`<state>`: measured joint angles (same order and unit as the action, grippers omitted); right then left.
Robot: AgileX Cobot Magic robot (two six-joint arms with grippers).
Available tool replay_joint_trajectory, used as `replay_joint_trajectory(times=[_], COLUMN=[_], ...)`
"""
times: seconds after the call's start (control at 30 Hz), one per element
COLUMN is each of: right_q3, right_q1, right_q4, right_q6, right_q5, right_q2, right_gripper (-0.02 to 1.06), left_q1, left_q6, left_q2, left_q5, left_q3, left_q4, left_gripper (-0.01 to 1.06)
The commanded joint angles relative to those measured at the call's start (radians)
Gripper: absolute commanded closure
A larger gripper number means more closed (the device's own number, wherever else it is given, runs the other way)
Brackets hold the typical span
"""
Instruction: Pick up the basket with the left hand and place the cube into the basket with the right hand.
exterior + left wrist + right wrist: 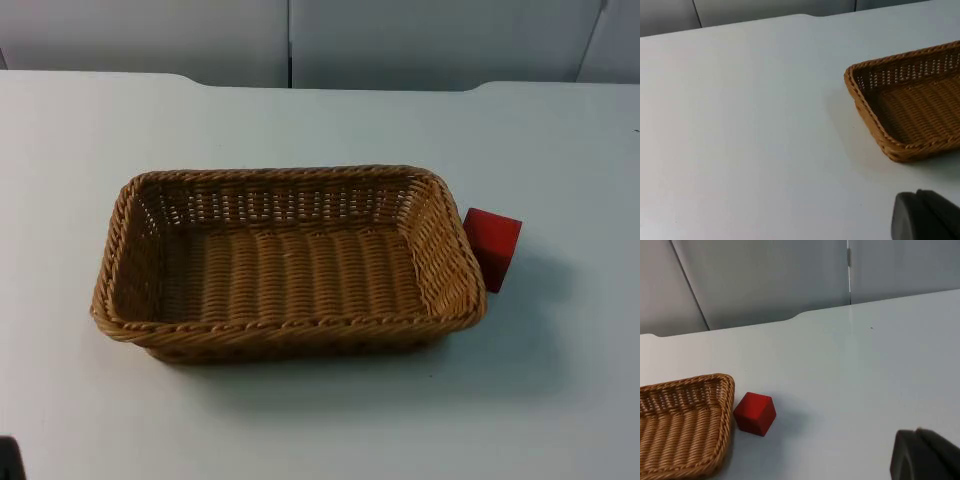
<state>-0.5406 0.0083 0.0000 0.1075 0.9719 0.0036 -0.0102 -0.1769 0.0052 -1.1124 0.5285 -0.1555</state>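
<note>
The woven basket point(285, 262) sits flat on the white table point(320, 420) around the centre of the top view, its long sides running across the frame and its inside holding nothing. The red cube point(492, 248) rests on the table just beside the basket's right short wall, right of centre in that view; from above the overhanging rim hides whether the two touch. The right wrist view gives the cube point(754, 413) from a lower angle, close beside the basket's corner point(715, 405), with broad bare table running on to the grey partition wall point(765, 280). The left wrist view takes in the basket's other end point(905, 105) and open table beside it. A black fingertip of the left gripper point(925, 217) and of the right gripper point(925, 455) is seen in its own wrist view, both hanging well apart from basket and cube; how wide either pincer stands cannot be told.
</note>
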Motion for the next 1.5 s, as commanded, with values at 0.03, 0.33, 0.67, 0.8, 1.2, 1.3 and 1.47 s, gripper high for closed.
replay_joint_trajectory(times=[0.03, 0.33, 0.67, 0.8, 1.2, 1.3, 1.47], right_q3=[0.004, 0.004, 0.004, 0.004, 0.004, 0.004, 0.004], right_q1=[-0.008, -0.008, -0.008, -0.008, -0.008, -0.008, -0.008], right_q4=[0.007, 0.007, 0.007, 0.007, 0.007, 0.007, 0.007], right_q6=[-0.003, -0.003, -0.003, -0.003, -0.003, -0.003, -0.003], right_q5=[-0.014, -0.014, -0.014, -0.014, -0.014, -0.014, -0.014], right_q2=[-0.004, -0.004, -0.004, -0.004, -0.004, -0.004, -0.004], right_gripper=[1.05, 1.05, 1.05, 1.05, 1.05, 1.05, 1.05], left_q1=[-0.005, -0.005, -0.005, -0.005, -0.074, -0.104, -0.125], left_q6=[0.002, 0.036, -0.289, -0.417, -0.469, -0.469, -0.479], left_q2=[-0.005, 0.015, 0.777, 1.023, 1.521, 1.606, 1.709], left_q5=[0.027, 0.185, 0.217, 0.200, 0.291, 0.394, 0.546], left_q3=[0.005, 0.007, 0.027, 0.088, 0.276, 0.276, 0.276], left_q4=[-0.001, -0.127, -0.562, -0.709, -0.754, -0.750, -0.722], left_gripper=[1.05, 1.05, 1.00, 0.79, 0.35, 0.35, 0.35])
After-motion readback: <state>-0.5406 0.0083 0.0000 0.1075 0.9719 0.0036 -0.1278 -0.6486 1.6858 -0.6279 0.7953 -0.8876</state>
